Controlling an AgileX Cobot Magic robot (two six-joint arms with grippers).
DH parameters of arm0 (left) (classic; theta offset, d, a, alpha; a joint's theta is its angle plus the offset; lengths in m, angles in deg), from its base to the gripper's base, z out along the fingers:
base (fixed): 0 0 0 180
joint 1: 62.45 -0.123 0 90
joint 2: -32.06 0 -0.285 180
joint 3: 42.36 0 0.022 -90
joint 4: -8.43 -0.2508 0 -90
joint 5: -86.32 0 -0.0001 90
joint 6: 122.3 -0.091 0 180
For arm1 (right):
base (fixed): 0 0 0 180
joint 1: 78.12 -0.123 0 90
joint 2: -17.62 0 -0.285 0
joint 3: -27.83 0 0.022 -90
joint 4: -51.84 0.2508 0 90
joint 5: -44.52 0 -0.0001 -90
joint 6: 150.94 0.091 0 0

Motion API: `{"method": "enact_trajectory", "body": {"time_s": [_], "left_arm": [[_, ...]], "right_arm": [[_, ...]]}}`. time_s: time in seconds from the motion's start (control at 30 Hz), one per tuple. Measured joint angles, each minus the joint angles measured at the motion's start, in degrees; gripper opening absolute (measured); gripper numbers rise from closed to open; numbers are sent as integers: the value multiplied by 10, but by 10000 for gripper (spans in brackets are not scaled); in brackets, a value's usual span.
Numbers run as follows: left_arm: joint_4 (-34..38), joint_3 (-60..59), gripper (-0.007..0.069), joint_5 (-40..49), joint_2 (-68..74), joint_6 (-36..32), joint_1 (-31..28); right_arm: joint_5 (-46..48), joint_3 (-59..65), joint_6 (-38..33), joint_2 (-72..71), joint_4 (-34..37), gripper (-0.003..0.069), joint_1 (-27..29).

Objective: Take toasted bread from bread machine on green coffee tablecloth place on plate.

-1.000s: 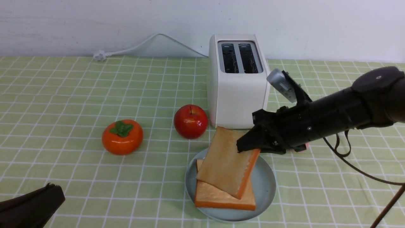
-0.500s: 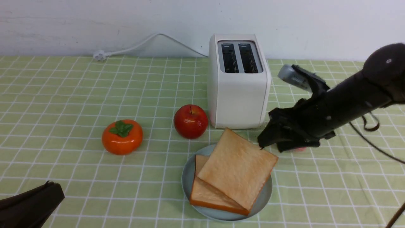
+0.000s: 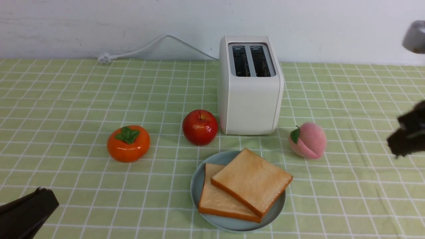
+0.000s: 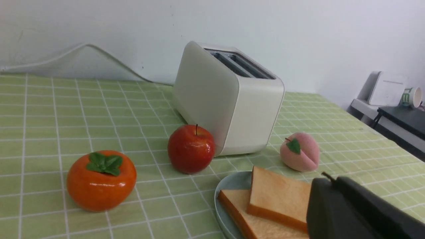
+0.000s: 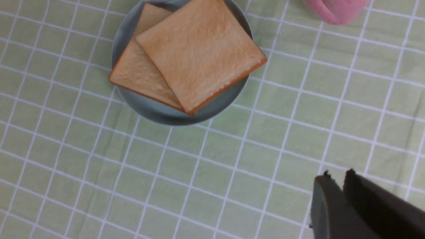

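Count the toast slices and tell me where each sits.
2. Lower slice lies on the plate; upper slice rests on it, turned. The bread machine slots look empty.

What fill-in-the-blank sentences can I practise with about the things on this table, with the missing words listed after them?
The plate holds ___ slices of toast.
Both slots of the toaster are ___.
The pink peach lies on the robot's ___ side of the toaster.
The persimmon carries a ___ leaf on top.
Missing words: two; empty; right; green.
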Motion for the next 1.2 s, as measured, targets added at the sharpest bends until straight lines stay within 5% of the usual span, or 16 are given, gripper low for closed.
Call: {"method": "enact_trajectory", "body": {"time_s": [0.47, 1.07, 1.2], "left_arm": [[0, 0, -13, 17, -6, 0, 0], [1, 0, -13, 17, -6, 0, 0], [1, 0, -13, 17, -6, 0, 0]], "right_arm": [[-97, 269, 54, -348, -13, 41, 0], [-127, 321, 51, -412, -31, 53, 1], [-259, 403, -10, -483, -46, 43, 27]]}}
